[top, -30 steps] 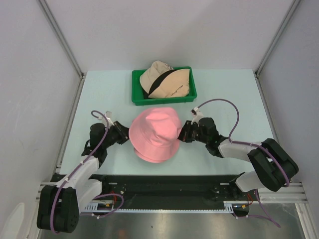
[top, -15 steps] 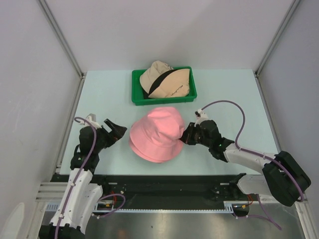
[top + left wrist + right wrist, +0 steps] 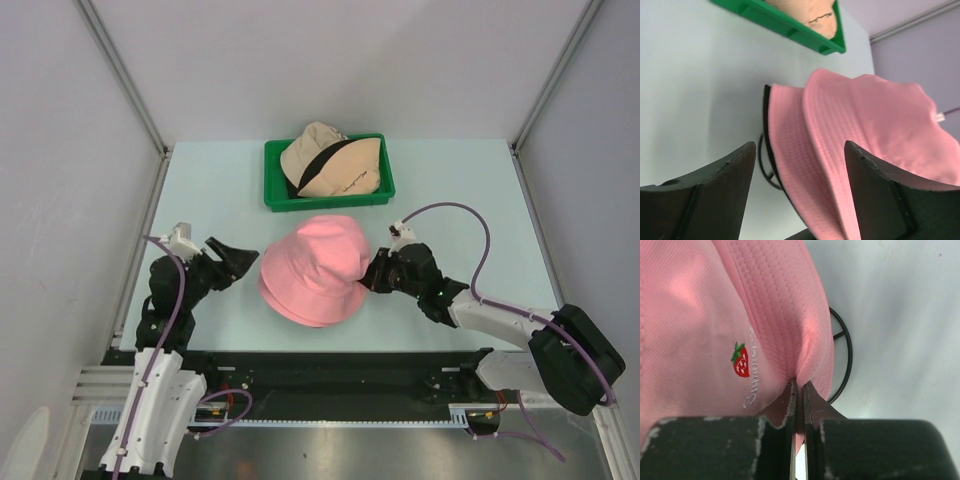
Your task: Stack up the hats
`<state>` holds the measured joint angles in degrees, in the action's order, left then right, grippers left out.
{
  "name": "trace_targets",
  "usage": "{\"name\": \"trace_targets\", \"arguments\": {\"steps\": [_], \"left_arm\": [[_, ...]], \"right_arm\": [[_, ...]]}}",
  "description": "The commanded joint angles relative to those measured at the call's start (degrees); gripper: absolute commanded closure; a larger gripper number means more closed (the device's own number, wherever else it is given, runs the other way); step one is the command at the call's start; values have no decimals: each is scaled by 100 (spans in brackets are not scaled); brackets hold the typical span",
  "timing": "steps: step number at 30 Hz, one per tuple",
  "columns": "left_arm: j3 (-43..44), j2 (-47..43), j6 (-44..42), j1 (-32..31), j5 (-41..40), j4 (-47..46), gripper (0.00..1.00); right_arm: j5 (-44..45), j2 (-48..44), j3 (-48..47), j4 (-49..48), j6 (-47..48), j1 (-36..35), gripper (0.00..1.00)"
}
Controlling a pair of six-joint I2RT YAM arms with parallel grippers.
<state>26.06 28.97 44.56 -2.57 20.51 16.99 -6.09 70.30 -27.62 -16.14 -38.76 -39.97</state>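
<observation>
A pink hat (image 3: 315, 270) with a strawberry mark (image 3: 740, 360) sits over a black wire stand (image 3: 846, 355) at the middle of the table. My right gripper (image 3: 368, 275) is shut on the pink hat's right brim, and the fabric is pinched between its fingers (image 3: 800, 385). My left gripper (image 3: 240, 262) stands open just left of the hat, apart from it. In the left wrist view the pink brim (image 3: 790, 150) shows beyond the open jaws (image 3: 800, 147). A beige hat (image 3: 335, 170) with a black band lies in the green tray (image 3: 275, 195).
The green tray (image 3: 790, 27) stands behind the pink hat near the back of the table. Grey walls close in the left, right and back sides. The wire stand's ring (image 3: 762, 165) pokes out under the left brim.
My left gripper has opened, let go of the pink hat's left brim and drawn back to the left. The right gripper keeps its pinch on the right brim.
</observation>
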Motion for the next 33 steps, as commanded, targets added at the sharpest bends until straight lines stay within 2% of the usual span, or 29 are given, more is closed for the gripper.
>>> {"name": "trace_targets", "arguments": {"steps": [1, 3, 9, 15, 18, 19, 22, 23, 26, 27, 30, 33], "left_arm": [[154, 12, 245, -94, 812, -723, 25], [66, 12, 317, -147, 884, -872, 28], [13, 249, 264, -323, 1069, -926, 30], [74, 583, 89, -815, 700, -531, 32], [-40, 575, 202, -903, 734, -697, 33], [-101, 540, 281, -903, 778, -837, 36], [-382, 399, 685, -912, 858, -1338, 57], [-479, 381, 747, -912, 858, -1417, 71], [-646, 442, 800, -912, 797, -1288, 95], [-673, 504, 705, -912, 718, -1173, 100], [-804, 697, 467, -912, 253, -760, 100], [-1024, 846, 396, -912, -47, -811, 100]], "right_arm": [[108, 80, -147, 199, 141, -134, 100], [134, 98, -200, 225, 158, -161, 100], [187, 159, -279, 261, 167, -257, 100], [283, 133, -358, 383, 176, -345, 100], [319, 106, -376, 401, 176, -372, 100], [327, 115, -385, 410, 185, -380, 100], [389, 115, -394, 445, 176, -415, 100], [406, 98, -402, 480, 167, -416, 100], [511, 1, -394, 620, 141, -424, 100], [547, -16, -394, 673, 124, -442, 100], [600, -183, -367, 910, 97, -442, 100], [793, -315, -288, 1078, 53, -486, 100]]}}
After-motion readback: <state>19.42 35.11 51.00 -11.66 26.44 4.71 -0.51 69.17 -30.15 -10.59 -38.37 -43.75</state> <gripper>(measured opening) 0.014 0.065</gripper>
